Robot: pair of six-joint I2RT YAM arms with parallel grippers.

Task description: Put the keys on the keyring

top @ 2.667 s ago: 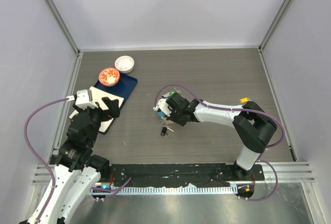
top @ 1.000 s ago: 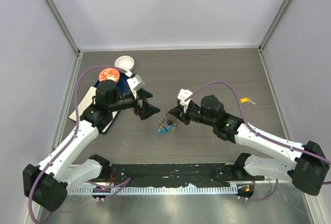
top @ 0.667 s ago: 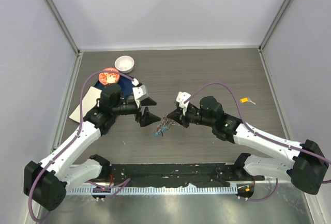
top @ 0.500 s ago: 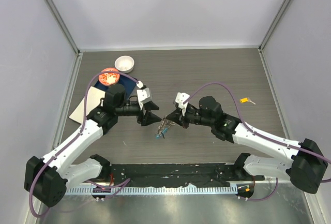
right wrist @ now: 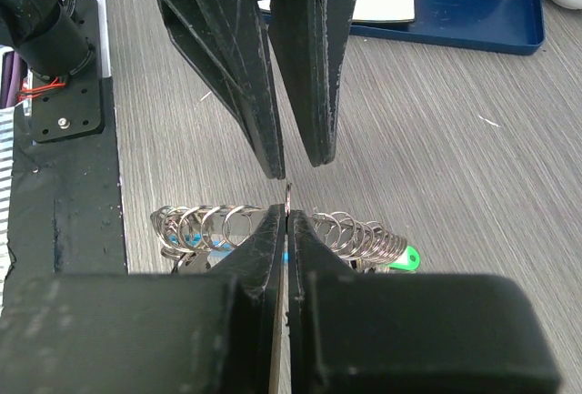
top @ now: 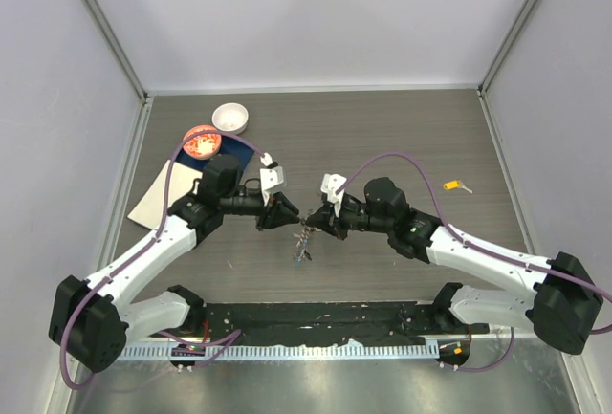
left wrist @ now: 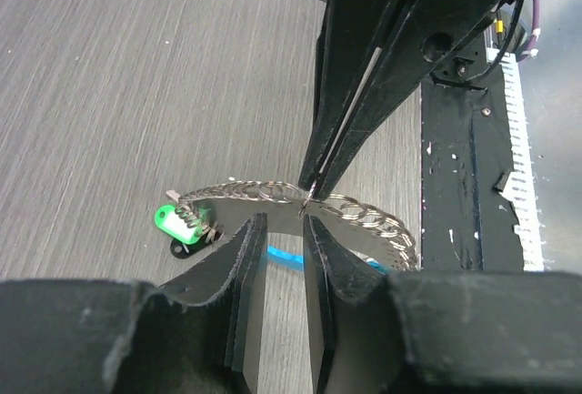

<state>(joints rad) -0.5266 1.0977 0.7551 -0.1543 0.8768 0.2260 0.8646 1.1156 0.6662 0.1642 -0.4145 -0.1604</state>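
Observation:
The keyring (left wrist: 364, 215), a curved string of grey metal rings with a blue plastic piece (left wrist: 282, 255), hangs above the table from my right gripper (right wrist: 285, 210), which is shut on one ring. A green-tagged key (left wrist: 168, 219) with a dark head dangles at one end of it. In the top view the keyring (top: 304, 240) hangs between both arms. My left gripper (left wrist: 284, 219) faces the right one tip to tip, jaws a narrow gap apart, the pinched ring just beyond its fingertips (right wrist: 273, 168). A yellow-tagged key (top: 453, 185) lies on the table at the right.
A red-patterned dish (top: 202, 141) and a white bowl (top: 229, 118) stand at the back left. A white sheet (top: 161, 196) lies on a blue tray (right wrist: 473, 21) under the left arm. The black base rail (left wrist: 455, 166) runs along the near edge.
My left gripper has moved right until it meets the right gripper's tips, and its jaws have narrowed a lot. The right gripper lifted the keyring and shifted slightly left.

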